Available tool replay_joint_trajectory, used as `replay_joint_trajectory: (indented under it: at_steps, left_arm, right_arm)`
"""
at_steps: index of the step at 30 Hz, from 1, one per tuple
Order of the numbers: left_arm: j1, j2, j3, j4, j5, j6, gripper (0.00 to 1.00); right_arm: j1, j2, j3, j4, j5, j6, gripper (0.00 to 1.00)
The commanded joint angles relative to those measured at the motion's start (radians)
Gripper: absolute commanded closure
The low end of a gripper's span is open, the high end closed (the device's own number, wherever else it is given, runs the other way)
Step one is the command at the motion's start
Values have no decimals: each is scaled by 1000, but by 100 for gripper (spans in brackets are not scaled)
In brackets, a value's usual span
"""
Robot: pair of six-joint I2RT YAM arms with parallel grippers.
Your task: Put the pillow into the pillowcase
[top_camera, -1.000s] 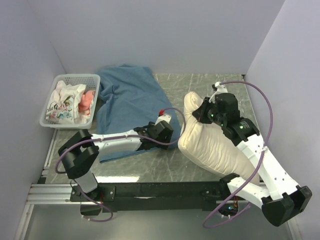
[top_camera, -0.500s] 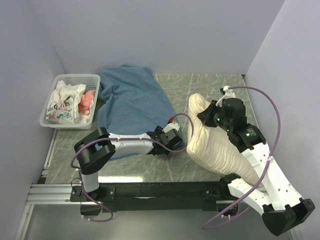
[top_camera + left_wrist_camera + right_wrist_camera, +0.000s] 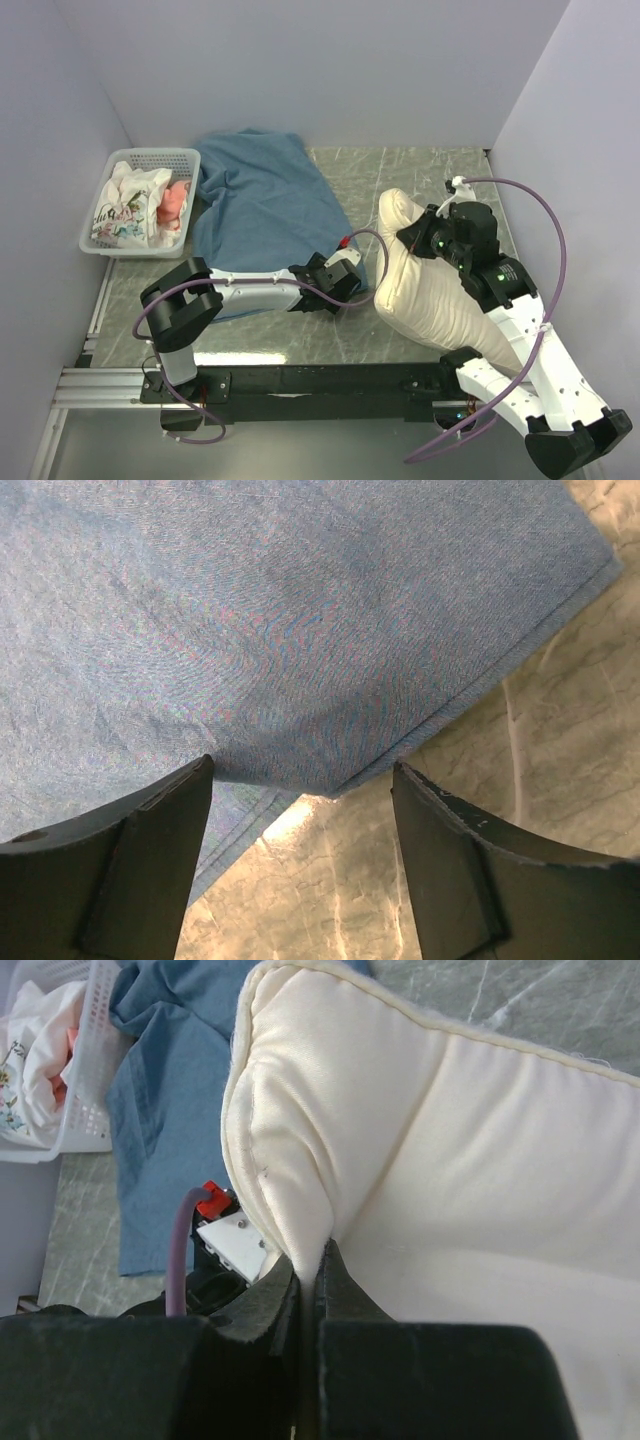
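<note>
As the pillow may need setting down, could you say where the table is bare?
Bare table lies at the far side, between the pillowcase and the pillow. The left is crowded by the basket and pillowcase, the right by the pillow.

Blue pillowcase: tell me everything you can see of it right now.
The muted-blue fabric pillowcase lies flat, wrinkled and empty-looking on the grey marbled table, its left edge bunched against the white plastic basket. Its stitched hem corner nearest the arms shows between the open fingers of the left gripper, not yet pinched.
</note>
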Motion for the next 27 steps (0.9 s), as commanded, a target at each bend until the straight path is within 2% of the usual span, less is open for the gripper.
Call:
replay_joint_trajectory:
  at_steps: [1,13,17,20,22,24,25,26,27]
  left_arm:
    - [-15,6,11,10,11,31,25]
    - [-12,48,27,2,-31,46,28]
    - [-12,28,11,-2,-12,50,21]
    - [-12,14,2,4,-11,53,20]
    - [-12,20,11,-2,-12,56,23]
    - [-11,28,16,-5,-26,63,31]
    - [-9,38,23,-10,-29,66,36]
    - [-3,41,28,-12,-35,69,48]
    - [0,44,31,-13,-40,73,54]
  right_arm:
    - [-1,-29,0,67,-34,25,100]
    - [-4,-47,-8,60,-40,19,100]
    - [-6,-52,-10,55,-39,15,100]
    - [-4,-52,-20,61,-46,16,100]
    - [-6,-53,-25,64,-48,18,100]
    - [-7,-59,-25,61,-48,18,100]
    - [-8,-59,-23,60,-46,16,100]
    - [-6,-64,-20,58,-43,16,100]
    - [-6,-65,-19,52,-42,15,100]
